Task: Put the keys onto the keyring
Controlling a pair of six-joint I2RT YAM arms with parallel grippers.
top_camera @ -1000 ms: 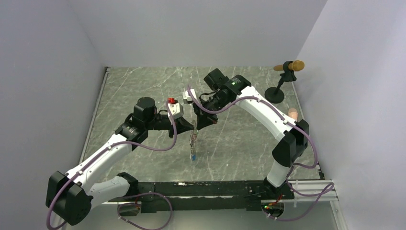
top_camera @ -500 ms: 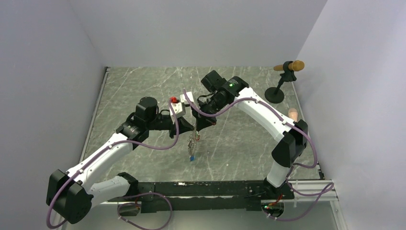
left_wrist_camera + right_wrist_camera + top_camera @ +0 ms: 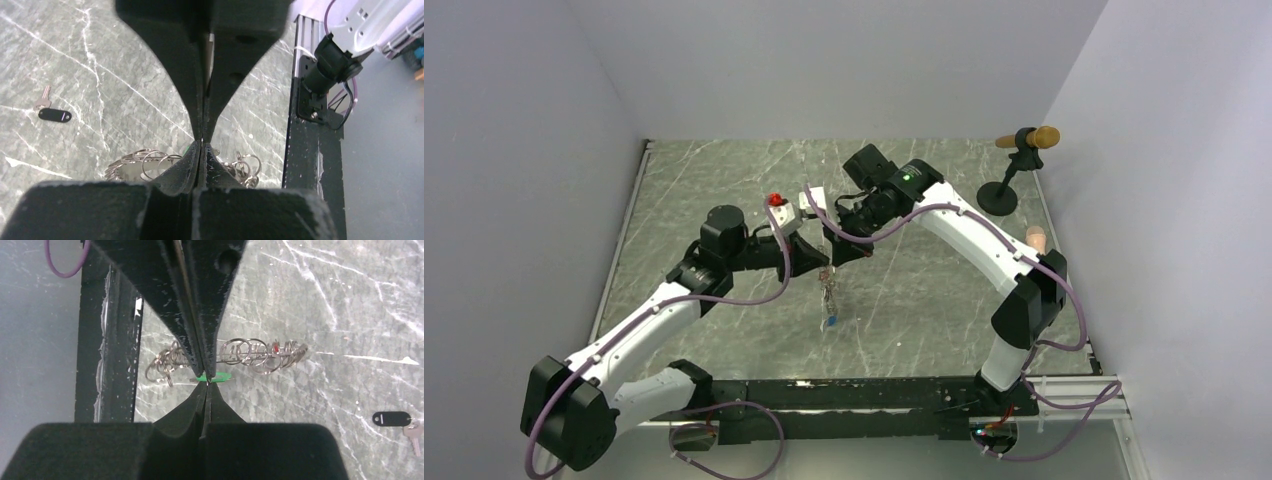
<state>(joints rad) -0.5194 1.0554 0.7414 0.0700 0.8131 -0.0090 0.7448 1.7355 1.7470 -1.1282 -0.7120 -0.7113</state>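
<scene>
1. Left gripper (image 3: 201, 146): fingers pressed together, no gap visible between them. It sits above the middle of the table (image 3: 944, 300), raised off the surface.
2. Right gripper (image 3: 206, 386): fingers likewise pressed together. It meets the left gripper tip to tip, as both wrist views confirm.
3. Keyring (image 3: 250, 354): a bundle of silver split rings, held in the air. In both wrist views it crosses at the level of the left gripper's fingers and shows on either side of them. The left gripper appears to clamp it, though the contact point is hidden behind the fingers.
4. Green key (image 3: 222, 377): only its bright green tag shows, right where the two sets of fingertips meet. It appears to be pinched at the right gripper's tips. Whether it is threaded on a ring cannot be told.
5. Blue key (image 3: 831, 322): hangs at the bottom of the string of rings, below the grippers in the top view. It is close above the table; contact with the surface cannot be told.
6. Black-tagged key (image 3: 55, 115): lies flat on the table, well apart from the bundle. A silver blade lies just beside the tag.
7. Black stand (image 3: 1002, 192): upright at the far right edge of the table, well apart from both arms.
</scene>
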